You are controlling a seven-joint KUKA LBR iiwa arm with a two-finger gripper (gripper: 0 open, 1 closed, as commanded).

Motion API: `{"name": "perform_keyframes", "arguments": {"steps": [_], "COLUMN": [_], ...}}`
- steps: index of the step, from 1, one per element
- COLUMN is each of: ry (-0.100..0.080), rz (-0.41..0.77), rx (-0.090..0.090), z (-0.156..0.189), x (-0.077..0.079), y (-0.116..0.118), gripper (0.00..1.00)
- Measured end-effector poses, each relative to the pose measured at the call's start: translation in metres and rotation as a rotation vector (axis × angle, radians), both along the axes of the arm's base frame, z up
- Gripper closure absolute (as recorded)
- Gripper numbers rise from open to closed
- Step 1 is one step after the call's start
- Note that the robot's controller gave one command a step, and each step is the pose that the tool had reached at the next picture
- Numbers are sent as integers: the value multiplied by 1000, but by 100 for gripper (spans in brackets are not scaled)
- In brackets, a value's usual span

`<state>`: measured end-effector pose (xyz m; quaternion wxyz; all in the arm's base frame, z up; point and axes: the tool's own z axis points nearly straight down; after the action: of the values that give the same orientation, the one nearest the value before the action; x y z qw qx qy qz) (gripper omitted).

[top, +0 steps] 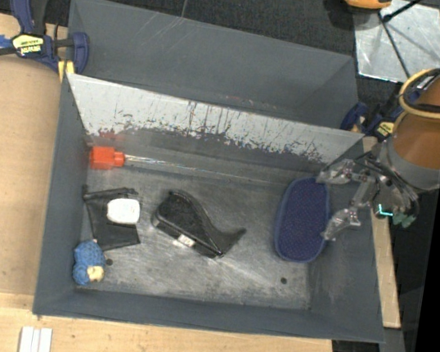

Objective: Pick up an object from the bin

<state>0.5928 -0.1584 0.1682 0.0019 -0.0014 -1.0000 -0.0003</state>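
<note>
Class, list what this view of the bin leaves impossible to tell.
Camera view: whether the claw touches the blue oval pad; its height is unreadable from above.
Camera view: the blue-and-yellow thing, near-left corner; too small to identify.
Camera view: the black flat piece, partly hidden under the white lump.

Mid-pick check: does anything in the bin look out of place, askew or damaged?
Nothing looks spilled or broken. The blue oval pad seems tilted up against the right wall rather than lying flat, right beside the gripper. The back wall carries dark streaky scuff marks along its lower part.
</note>
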Motion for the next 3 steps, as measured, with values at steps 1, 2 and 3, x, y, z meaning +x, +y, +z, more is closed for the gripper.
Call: {"name": "perform_keyframes", "arguments": {"steps": [1,2,3], "ry": [-27,-4,0], "rz": [40,-740,-668], "rx": [-4,-1,-2], "z": [-77,-68,-59], "x": [-34,-58,-113], "y": [4,24,51], "gripper": [0,0,0]}}
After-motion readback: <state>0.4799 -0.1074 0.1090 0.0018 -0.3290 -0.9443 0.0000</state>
